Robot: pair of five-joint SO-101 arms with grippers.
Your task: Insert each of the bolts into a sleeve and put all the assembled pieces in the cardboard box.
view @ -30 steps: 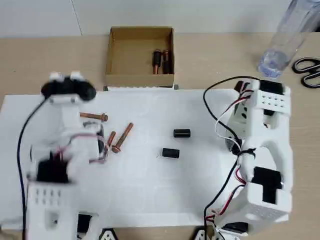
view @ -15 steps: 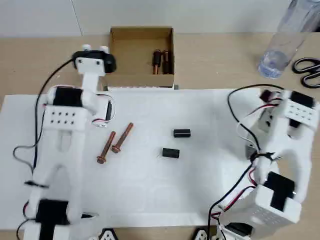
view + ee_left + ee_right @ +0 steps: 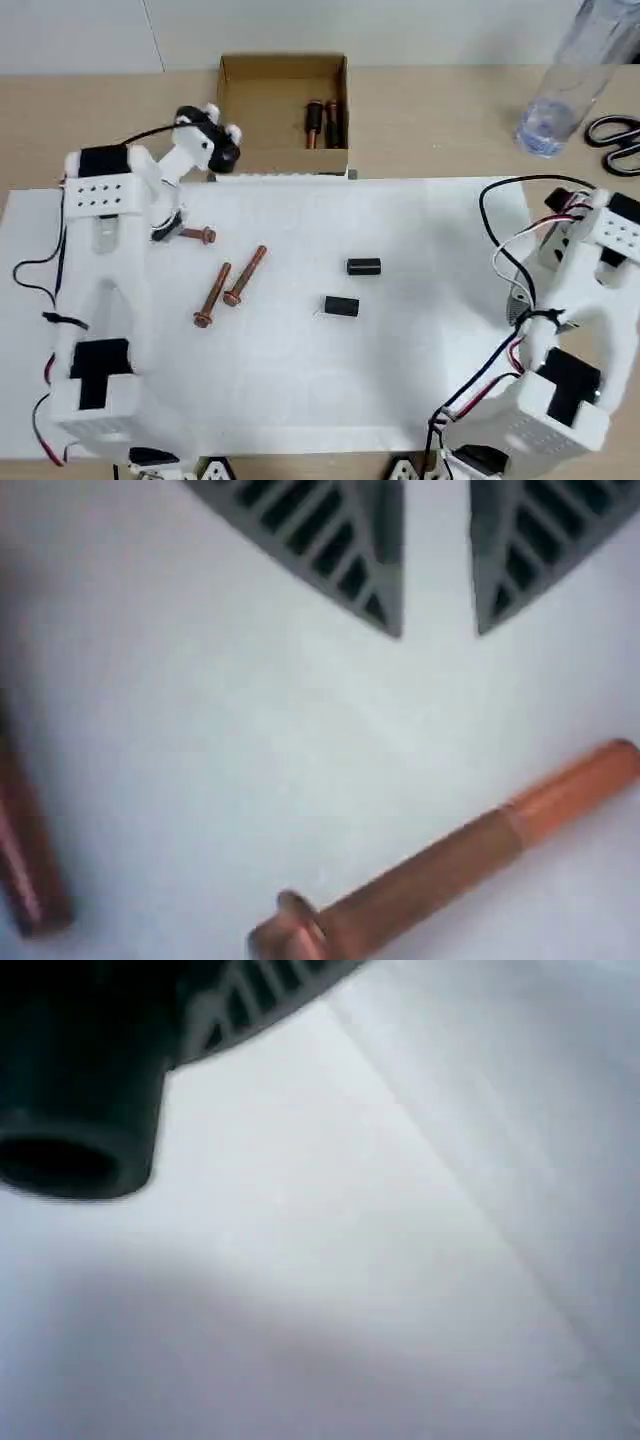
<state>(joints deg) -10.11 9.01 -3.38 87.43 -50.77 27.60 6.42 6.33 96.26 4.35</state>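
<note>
Your left claw (image 3: 437, 630) hangs released just above the white mat (image 3: 300, 400) on the desk. Its jaws are parted, and the nearest bolt (image 3: 450, 870) lies flat a little beyond the tips, not yet between them. Two more bolts (image 3: 247, 274) lie side by side close by, and two loose sleeves (image 3: 364, 266) sit near the mat's middle. Your right claw (image 3: 175, 1035) looks clenched on a sleeve (image 3: 75, 1100), bore open, low over the mat. The cardboard box (image 3: 280, 160) beyond the mat already holds assembled pieces (image 3: 325, 122).

The step in hand, I judge, is picking up that nearest bolt. Set the jaws astride the shank, across its length, and close near the flanged head so most of the shank stays free for the sleeve. Go down until the tips almost touch the mat, because a round bolt will likely roll from a one-sided nudge. Lift it level, then line it up with the held sleeve's bore.
</note>
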